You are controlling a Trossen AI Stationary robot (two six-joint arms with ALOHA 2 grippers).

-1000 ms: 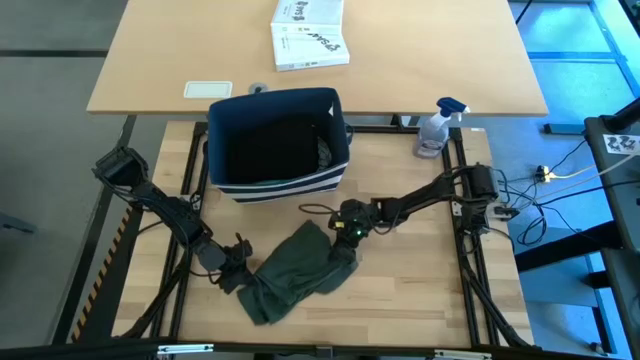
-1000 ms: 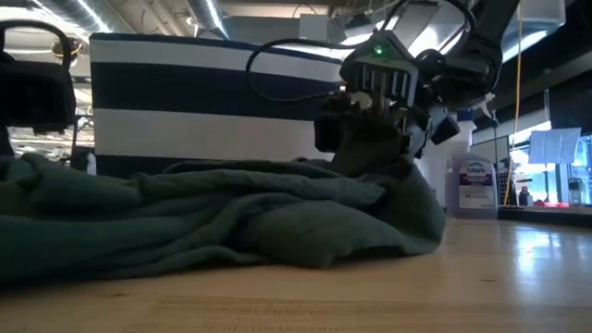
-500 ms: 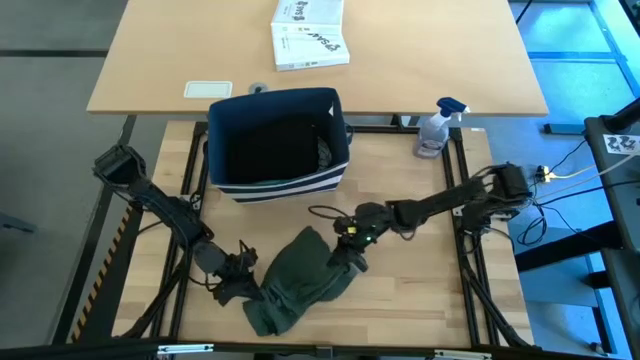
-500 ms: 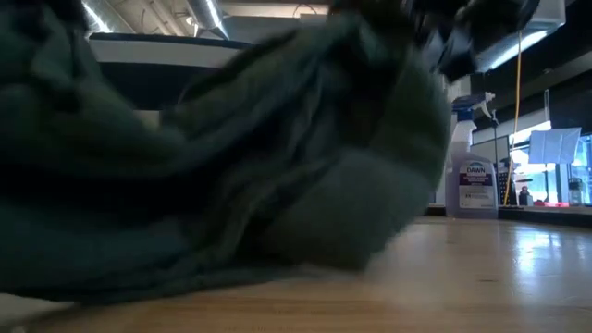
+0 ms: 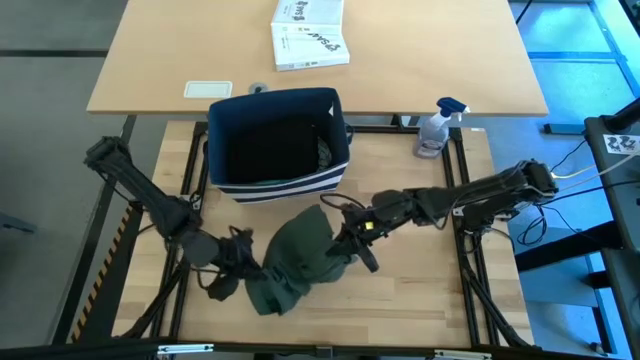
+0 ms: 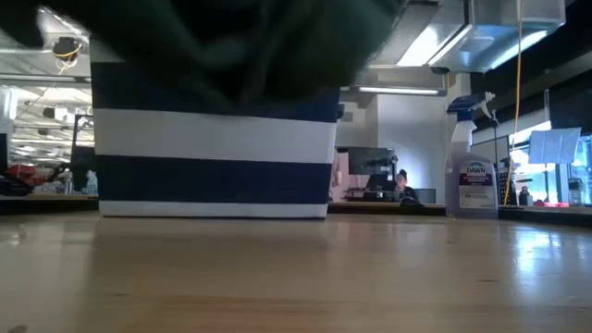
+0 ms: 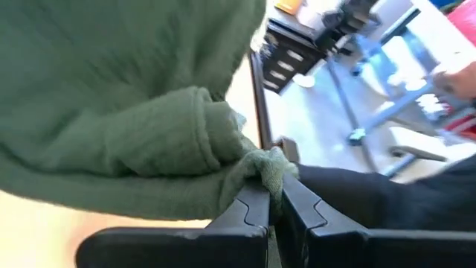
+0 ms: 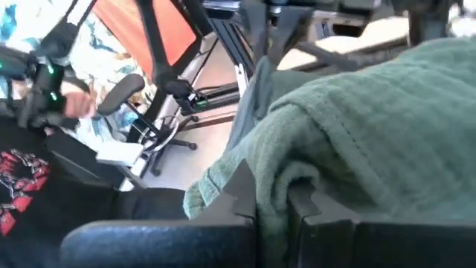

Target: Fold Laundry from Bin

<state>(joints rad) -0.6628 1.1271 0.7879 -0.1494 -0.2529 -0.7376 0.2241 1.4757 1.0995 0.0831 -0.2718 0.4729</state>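
Holding the green cloth [image 5: 292, 262] off the table [image 5: 420, 290]: my left gripper [image 5: 243, 262] and right gripper [image 5: 342, 243] both clamped on it, near the bin [image 5: 278, 186].

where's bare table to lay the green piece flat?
Free: wood right of the bin, below the spray bottle, though the right arm crosses it; also the front-right corner. Crowded: front centre, where the left gripper and right gripper hold the olive-green piece aloft.
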